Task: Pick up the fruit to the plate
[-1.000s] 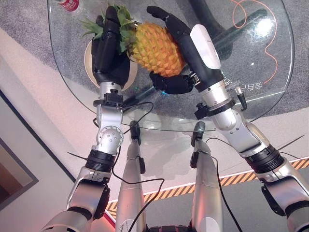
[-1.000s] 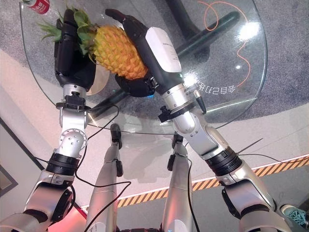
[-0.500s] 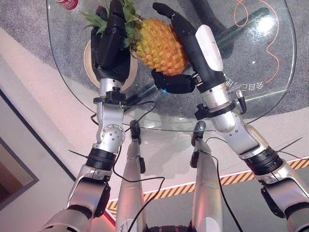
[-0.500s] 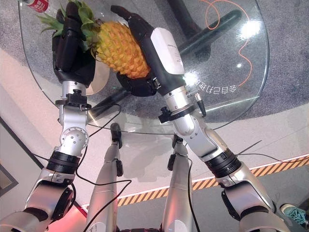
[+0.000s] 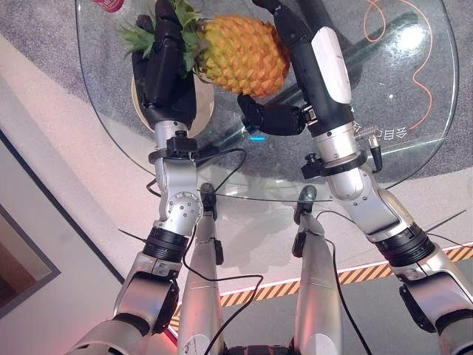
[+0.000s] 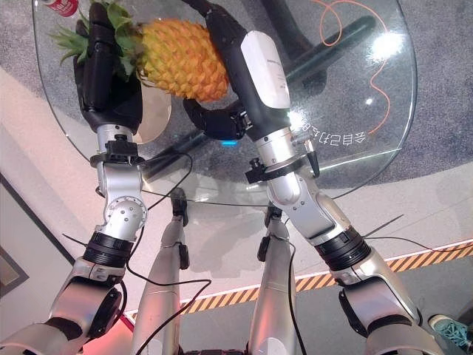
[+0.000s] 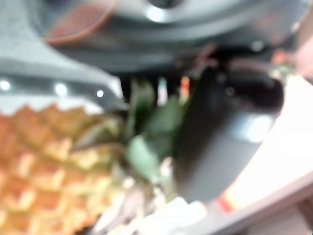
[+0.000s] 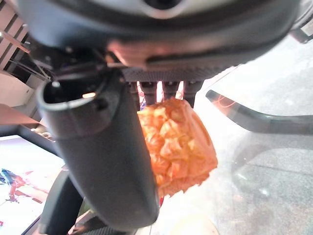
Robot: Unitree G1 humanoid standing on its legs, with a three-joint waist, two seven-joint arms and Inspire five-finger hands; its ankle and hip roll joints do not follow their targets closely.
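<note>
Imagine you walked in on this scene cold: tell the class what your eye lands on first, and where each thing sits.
The big orange pineapple stands out first, held above the round glass table between both hands. The left hand grips it at its green leafy crown, while the right hand cups its body from the other side. Just below the left hand, a pale plate lies near the table's left edge.

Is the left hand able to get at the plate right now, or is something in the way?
Probably not: the left hand is curled on the pineapple crown, directly above the plate, with the right hand gripping the fruit too.
</note>
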